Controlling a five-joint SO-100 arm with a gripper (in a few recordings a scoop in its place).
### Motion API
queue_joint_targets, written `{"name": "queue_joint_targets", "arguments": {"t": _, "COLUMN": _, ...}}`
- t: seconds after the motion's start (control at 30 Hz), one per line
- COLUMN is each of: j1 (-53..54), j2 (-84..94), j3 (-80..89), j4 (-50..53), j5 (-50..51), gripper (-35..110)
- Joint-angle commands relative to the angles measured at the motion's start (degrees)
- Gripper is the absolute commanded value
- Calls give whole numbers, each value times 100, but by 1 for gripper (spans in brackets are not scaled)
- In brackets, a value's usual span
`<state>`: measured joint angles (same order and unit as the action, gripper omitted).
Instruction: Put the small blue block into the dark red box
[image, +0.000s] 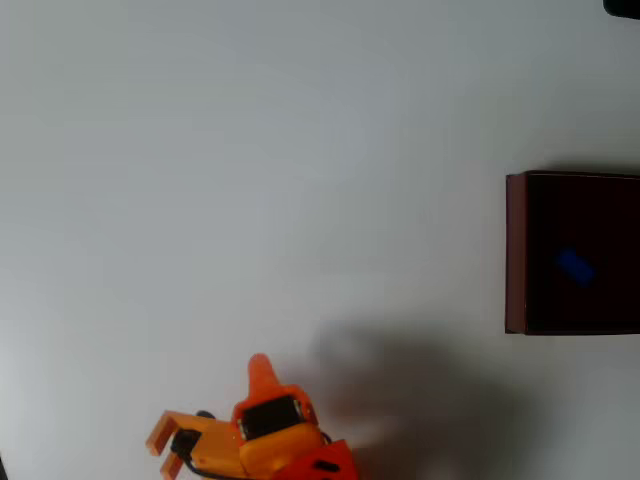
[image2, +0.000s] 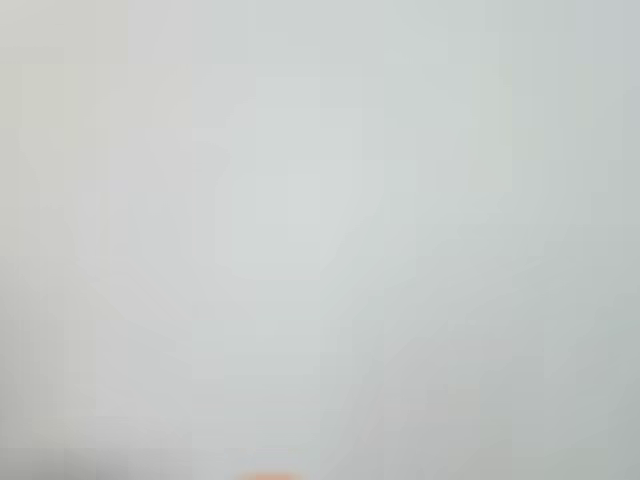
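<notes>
Blue block (image: 574, 266) lies diagonally inside dark red box (image: 515, 250); gripper (image: 262, 372) state unclear.

We see a plain white table (image: 250, 170) spreading across nearly the whole overhead view, smooth and unmarked. At the right edge of the frame, about mid-height, the dark red box (image: 515, 250) sits directly on it, cut off by the frame's right border; its thin red-brown left wall faces the open surface. A soft grey shadow lies on the white surface in the lower middle of the frame, well apart from the box. In the extreme upper right corner we see a small dark shape, too little of it to identify. In the wrist view we see the same pale, featureless surface (image2: 320, 220).
</notes>
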<state>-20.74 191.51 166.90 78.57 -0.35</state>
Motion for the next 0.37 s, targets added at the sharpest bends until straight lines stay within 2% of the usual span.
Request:
{"name": "queue_joint_targets", "arguments": {"t": 0.0, "j1": -44, "j2": 70, "j3": 272, "j4": -105, "j5": -141, "gripper": 2}}
{"name": "queue_joint_targets", "arguments": {"t": 0.33, "j1": 35, "j2": 70, "j3": 527, "j4": -167, "j5": -202, "gripper": 1}}
